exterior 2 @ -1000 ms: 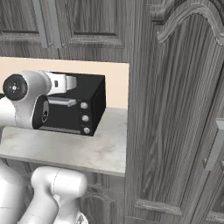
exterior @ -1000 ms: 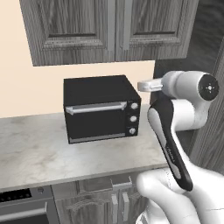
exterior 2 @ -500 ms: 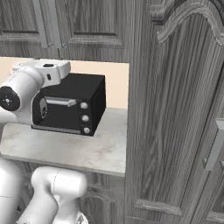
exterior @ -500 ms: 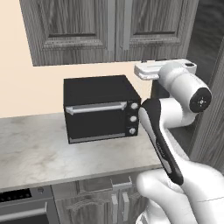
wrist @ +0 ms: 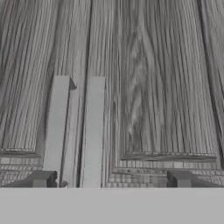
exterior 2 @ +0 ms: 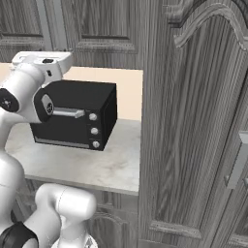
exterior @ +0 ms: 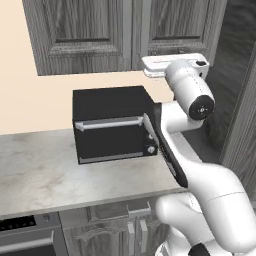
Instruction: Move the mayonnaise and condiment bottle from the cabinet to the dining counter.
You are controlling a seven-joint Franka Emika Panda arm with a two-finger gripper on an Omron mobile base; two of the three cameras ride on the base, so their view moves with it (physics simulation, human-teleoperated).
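The cabinet (exterior: pixel 100 35) hangs closed above the marble bench (exterior: pixel 60 175), which carries a black oven (exterior: pixel 112 122). Two bar handles (wrist: pixel 57 127) flank the door seam, directly ahead of the hand (wrist: pixel 111 179), whose fingers stand wide and empty.

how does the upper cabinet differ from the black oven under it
The cabinet is dark grey wood grain with panelled doors; the oven is plain glossy black. The cabinet hangs on the wall, while the oven stands on the marble worktop. The cabinet's bar handles run upright beside the door seam; the oven's single handle lies level across its door. Both are shut.
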